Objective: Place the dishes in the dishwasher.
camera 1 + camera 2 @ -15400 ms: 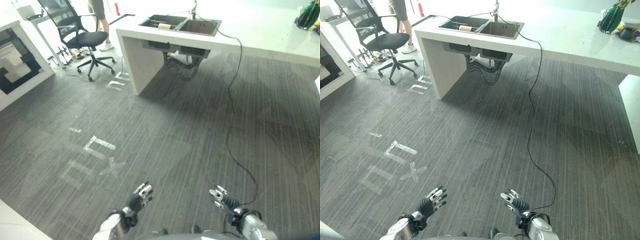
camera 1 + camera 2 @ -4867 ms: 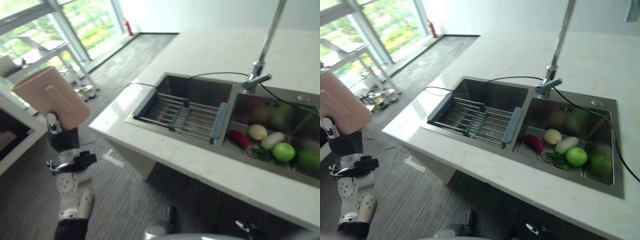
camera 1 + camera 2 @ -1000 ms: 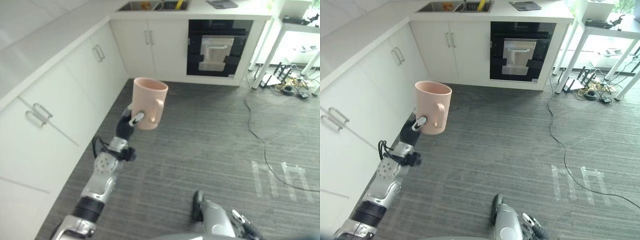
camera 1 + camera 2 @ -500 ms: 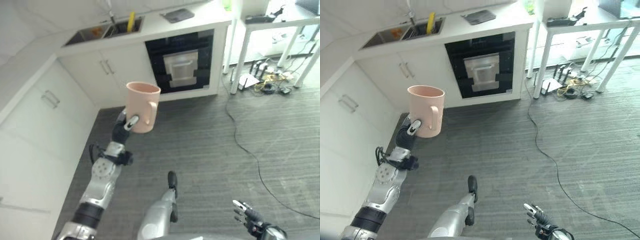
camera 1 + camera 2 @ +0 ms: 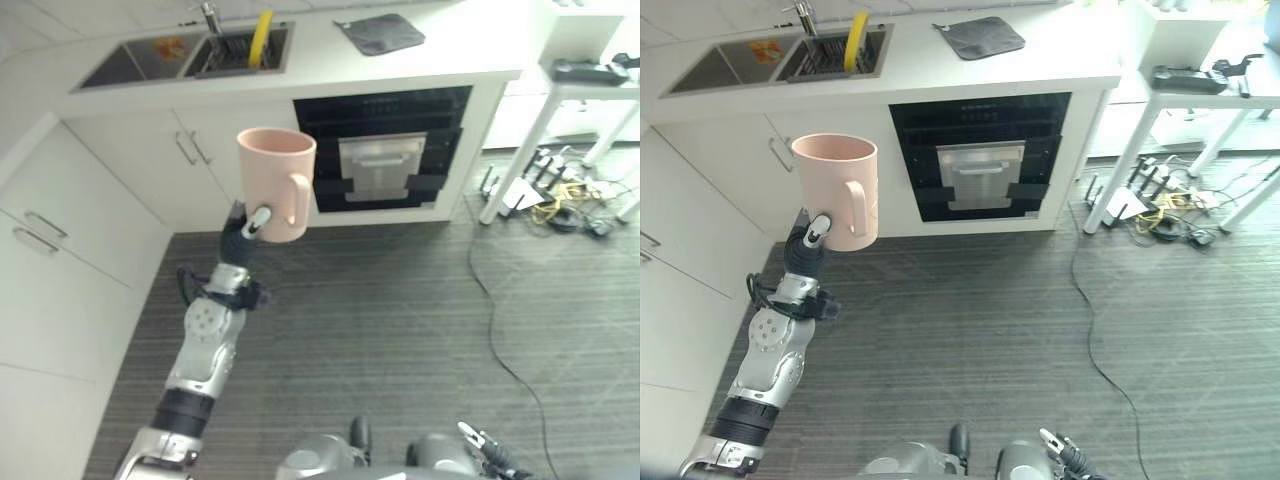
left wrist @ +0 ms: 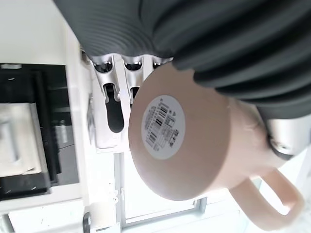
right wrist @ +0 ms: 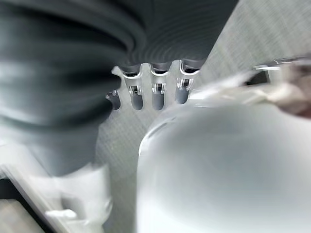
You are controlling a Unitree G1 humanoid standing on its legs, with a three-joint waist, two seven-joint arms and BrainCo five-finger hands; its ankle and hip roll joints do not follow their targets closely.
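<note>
A pink mug (image 5: pixel 275 185) is held upright at chest height, its handle turned toward the right. My left hand (image 5: pixel 243 238) is shut on it from below and behind, with the thumb against the mug's side by the handle. In the left wrist view the mug's base (image 6: pixel 180 131) carries a white barcode sticker, and the fingers (image 6: pixel 114 104) lie along its far side. A black built-in appliance (image 5: pixel 385 155) with a silver handle stands shut under the counter, beyond the mug. My right hand (image 5: pixel 1060 447) hangs low at the bottom edge, fingers (image 7: pixel 155 94) straight, holding nothing.
A double sink (image 5: pixel 180 60) with a yellow item in its rack is set in the white counter (image 5: pixel 460 50); a grey mat (image 5: pixel 380 32) lies beside it. White cabinets (image 5: pixel 60 250) line the left. A white table (image 5: pixel 1200 90) with loose cables on the floor (image 5: pixel 1150 215) stands right.
The whole picture has shifted, so the camera moved: counter and black appliance now sit nearer the middle. The mug stays in my left hand. My right hand shows lower in view.
</note>
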